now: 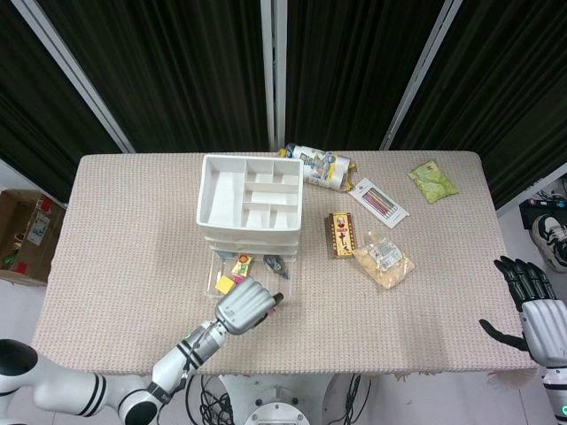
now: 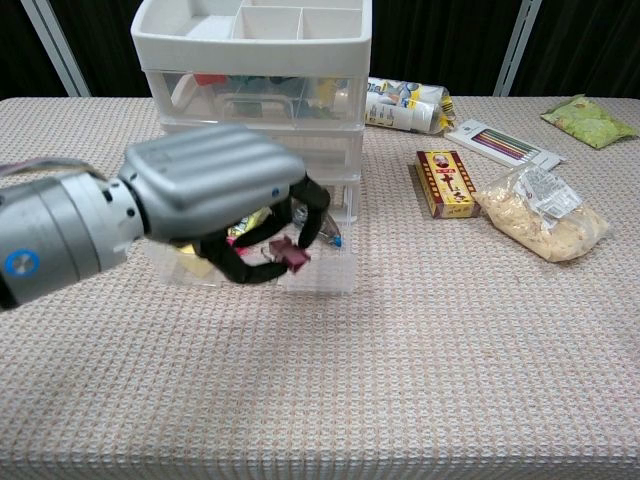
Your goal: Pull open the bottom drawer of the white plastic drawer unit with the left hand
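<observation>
The white plastic drawer unit (image 1: 250, 197) (image 2: 255, 60) stands at the table's back middle. Its clear bottom drawer (image 1: 289, 282) (image 2: 322, 276) is pulled out toward me, with a yellow block (image 1: 225, 283) and a grey tape dispenser (image 1: 273, 263) inside. My left hand (image 1: 244, 305) (image 2: 215, 190) hovers above and in front of the drawer's front edge. Its curled fingers pinch a small dark red piece (image 2: 291, 256) (image 1: 276, 304). In the chest view the hand hides much of the drawer. My right hand (image 1: 532, 299) hangs off the table's right edge with its fingers spread and holds nothing.
Right of the unit lie a red-and-yellow box (image 1: 340, 234) (image 2: 445, 183), a bag of snacks (image 1: 383, 258) (image 2: 540, 215), a pencil pack (image 1: 379, 201), a green packet (image 1: 432, 181) and a wrapped bottle pack (image 1: 321, 166). A cardboard box (image 1: 22, 235) sits on the floor at left.
</observation>
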Robot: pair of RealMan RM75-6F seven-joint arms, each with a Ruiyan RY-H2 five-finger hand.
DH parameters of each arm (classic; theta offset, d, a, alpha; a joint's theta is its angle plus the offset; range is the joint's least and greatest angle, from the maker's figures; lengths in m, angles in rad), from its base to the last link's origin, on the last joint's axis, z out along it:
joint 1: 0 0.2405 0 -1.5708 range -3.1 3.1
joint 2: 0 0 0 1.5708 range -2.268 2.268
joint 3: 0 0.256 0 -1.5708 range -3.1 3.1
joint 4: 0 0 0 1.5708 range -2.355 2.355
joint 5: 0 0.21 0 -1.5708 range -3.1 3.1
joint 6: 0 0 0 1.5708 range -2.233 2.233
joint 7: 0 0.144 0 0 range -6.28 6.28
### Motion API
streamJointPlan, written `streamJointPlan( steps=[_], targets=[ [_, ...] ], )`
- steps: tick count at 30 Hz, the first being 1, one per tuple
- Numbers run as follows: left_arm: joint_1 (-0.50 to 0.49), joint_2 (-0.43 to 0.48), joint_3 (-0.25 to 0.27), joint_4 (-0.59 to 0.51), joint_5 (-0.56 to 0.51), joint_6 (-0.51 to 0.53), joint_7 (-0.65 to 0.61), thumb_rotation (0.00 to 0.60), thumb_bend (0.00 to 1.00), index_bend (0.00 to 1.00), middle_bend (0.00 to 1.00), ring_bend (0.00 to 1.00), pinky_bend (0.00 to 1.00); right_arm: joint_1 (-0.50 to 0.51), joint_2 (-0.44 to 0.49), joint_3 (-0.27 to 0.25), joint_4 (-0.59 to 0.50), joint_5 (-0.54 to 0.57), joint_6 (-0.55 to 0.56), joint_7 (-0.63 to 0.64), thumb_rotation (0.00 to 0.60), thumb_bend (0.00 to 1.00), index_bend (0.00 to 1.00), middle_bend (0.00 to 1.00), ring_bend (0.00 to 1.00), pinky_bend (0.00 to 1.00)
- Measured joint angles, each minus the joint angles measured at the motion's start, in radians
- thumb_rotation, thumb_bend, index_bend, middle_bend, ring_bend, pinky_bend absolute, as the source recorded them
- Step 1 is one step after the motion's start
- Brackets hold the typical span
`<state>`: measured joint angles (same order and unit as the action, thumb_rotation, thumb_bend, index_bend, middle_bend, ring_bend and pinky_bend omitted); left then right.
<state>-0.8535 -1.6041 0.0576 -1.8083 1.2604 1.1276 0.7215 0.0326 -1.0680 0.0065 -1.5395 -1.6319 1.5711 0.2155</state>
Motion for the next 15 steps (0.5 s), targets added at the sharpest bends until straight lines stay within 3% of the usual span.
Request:
streamJointPlan(
  steps=[3, 9, 15],
  targets=[
    [0.0, 0.005, 0.024, -0.008, 0.01, -0.051, 0.004, 0.6, 0.38, 0.54, 0.79, 0.89, 1.0, -0.006, 0.002, -0.003, -0.002, -0.002, 0.007, -0.004, 0.6, 0.09, 0.0, 0.06, 0.0, 0.02],
    [0.011, -0.01, 0.03, -0.009, -0.017, -0.074, 0.05, 0.6, 0.27, 0.23, 0.77, 0.88, 1.0, -0.007, 0.003, -0.004, -0.008, -0.005, 0.009, -0.008, 0.6, 0.09, 0.0, 0.06, 0.0, 0.02],
    [0.051, 0.007, 0.015, -0.04, 0.002, -0.005, 0.048, 0.6, 0.21, 0.16, 0.76, 0.87, 1.0, -0.003, 0.007, -0.001, -0.013, -0.01, 0.01, -0.01, 0.6, 0.09, 0.0, 0.06, 0.0, 0.02]
  ],
)
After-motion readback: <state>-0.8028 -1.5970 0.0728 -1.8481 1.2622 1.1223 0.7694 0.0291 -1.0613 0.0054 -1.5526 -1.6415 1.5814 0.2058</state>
